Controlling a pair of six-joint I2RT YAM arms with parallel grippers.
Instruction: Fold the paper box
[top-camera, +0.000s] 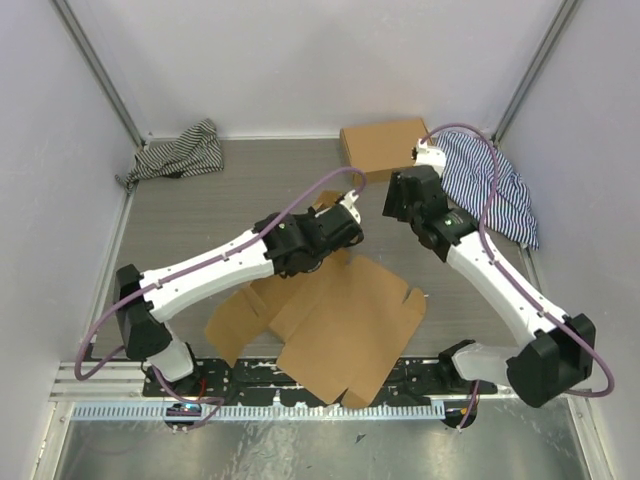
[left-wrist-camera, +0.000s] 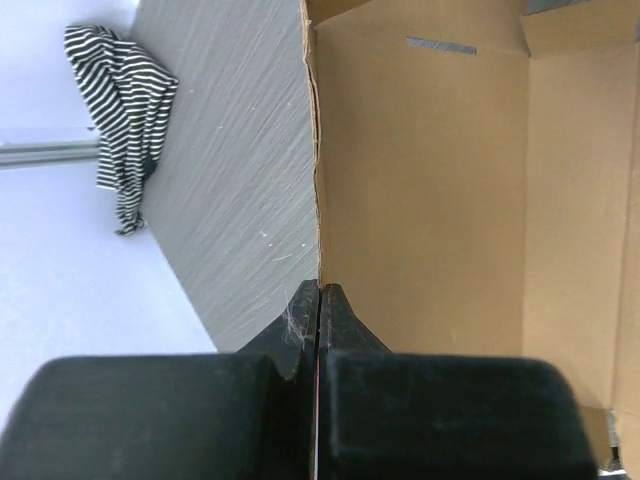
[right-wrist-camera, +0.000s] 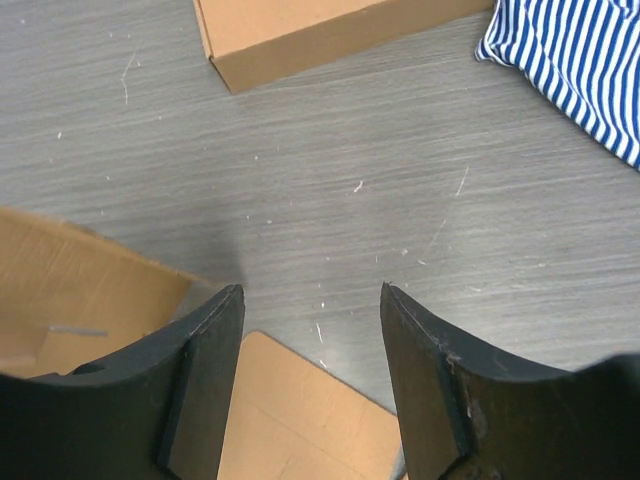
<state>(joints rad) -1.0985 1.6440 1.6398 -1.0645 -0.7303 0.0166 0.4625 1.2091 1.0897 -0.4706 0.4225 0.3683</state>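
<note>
The paper box lies mostly flat and unfolded on the table's near middle, its far part raised. My left gripper is shut on the edge of a raised panel; in the left wrist view the cardboard edge runs straight into the closed jaws, with the panel to the right. My right gripper is open and empty, hovering just right of the left one. In the right wrist view a rounded tab of the paper box lies below the open jaws.
A fully formed flat brown box sits at the back, also in the right wrist view. A blue striped cloth lies back right, a black-and-white striped cloth back left. White walls enclose the table.
</note>
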